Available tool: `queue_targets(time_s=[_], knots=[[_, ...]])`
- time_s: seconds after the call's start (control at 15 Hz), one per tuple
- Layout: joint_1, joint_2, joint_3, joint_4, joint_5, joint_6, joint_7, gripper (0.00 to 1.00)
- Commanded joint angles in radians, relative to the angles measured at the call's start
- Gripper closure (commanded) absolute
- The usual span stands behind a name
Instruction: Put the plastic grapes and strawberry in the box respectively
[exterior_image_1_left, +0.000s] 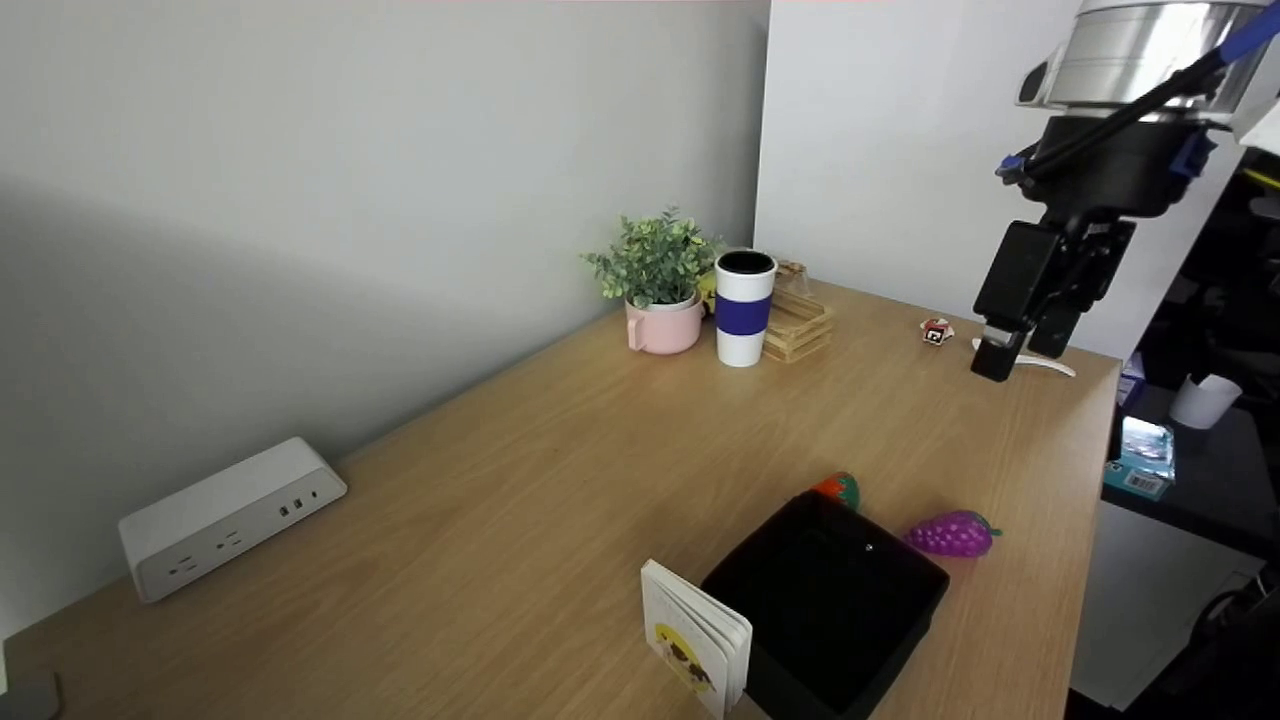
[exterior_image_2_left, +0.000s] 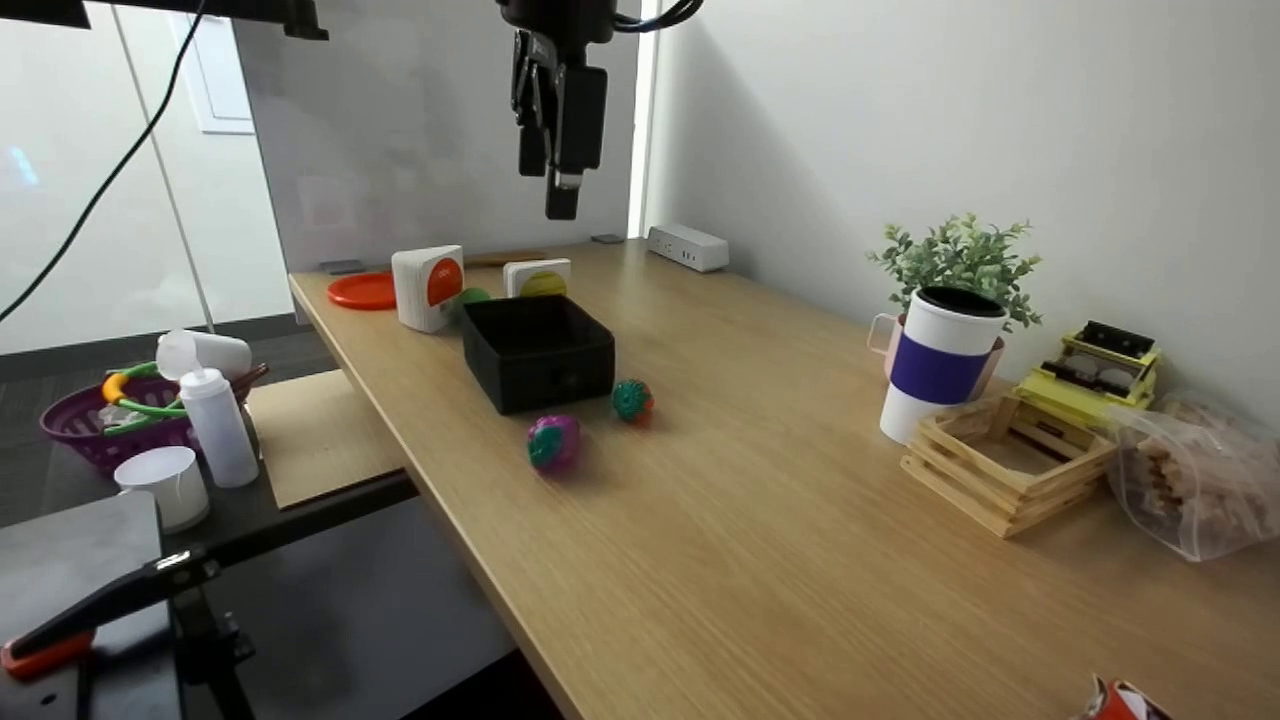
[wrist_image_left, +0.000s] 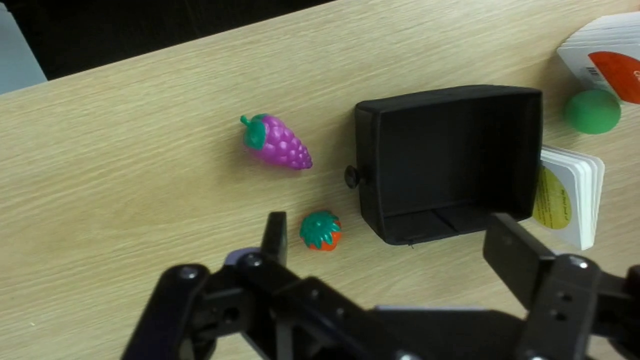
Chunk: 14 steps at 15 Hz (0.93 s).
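The purple plastic grapes lie on the table beside the box, green leaf end away from it. They also show in both exterior views. The strawberry, orange-red with a green cap, lies on the table near the box's corner. In an exterior view the strawberry is partly hidden behind the box. The black box stands open and empty, with a small knob on one side. My gripper is open and empty, high above the table. It also shows in both exterior views.
White card books and a green ball stand by the box. A red plate lies behind. A tumbler, a potted plant, a wooden crate and a power strip are along the wall.
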Motion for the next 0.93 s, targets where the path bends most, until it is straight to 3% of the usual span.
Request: queue_targets(time_s=[0.0, 0.2, 0.47, 0.73, 0.8, 0.87], knots=[[-0.008, 0.043, -0.005, 0.020, 0.014, -0.006, -0.031, 0.00], [-0.007, 0.088, -0.020, 0.041, 0.046, -0.048, -0.103, 0.00], [-0.016, 0.181, -0.044, 0.092, 0.128, -0.175, -0.327, 0.00], [-0.030, 0.267, -0.047, 0.173, 0.085, -0.366, -0.439, 0.00], [-0.024, 0.213, -0.041, 0.103, 0.098, -0.268, -0.393, 0.00], [-0.027, 0.232, -0.040, 0.122, 0.096, -0.305, -0.408, 0.00]])
